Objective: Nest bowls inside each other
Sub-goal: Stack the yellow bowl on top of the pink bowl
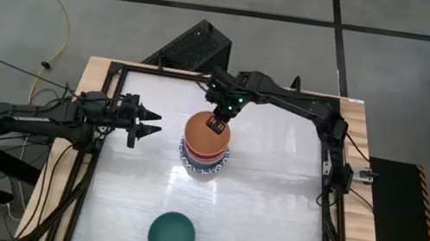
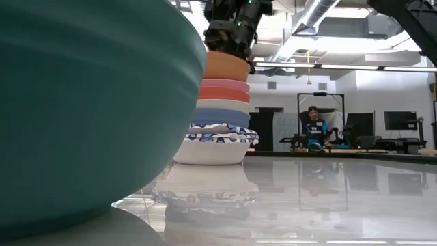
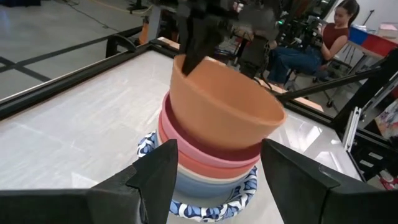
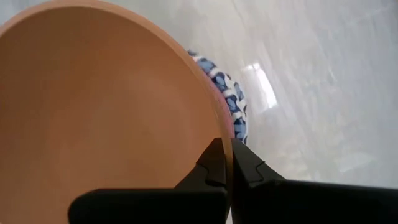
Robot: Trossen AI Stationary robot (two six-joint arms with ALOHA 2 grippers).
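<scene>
Dropping the orange bowl [image 1: 205, 133] onto the stack [image 1: 205, 160]: right hand [image 4: 226, 163] pinches its rim, left hand [image 1: 144, 124] waits released. Next, let go, then fetch the green bowl [image 1: 171, 236].

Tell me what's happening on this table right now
The robot is nesting bowls into a stack. The right gripper is shut on the rim of the orange bowl, which sits tilted on top of the stack near the middle of the table. The left gripper waits open just beside the stack, holding nothing. A dark green bowl is not yet stacked, alone near the table's front edge.
</scene>
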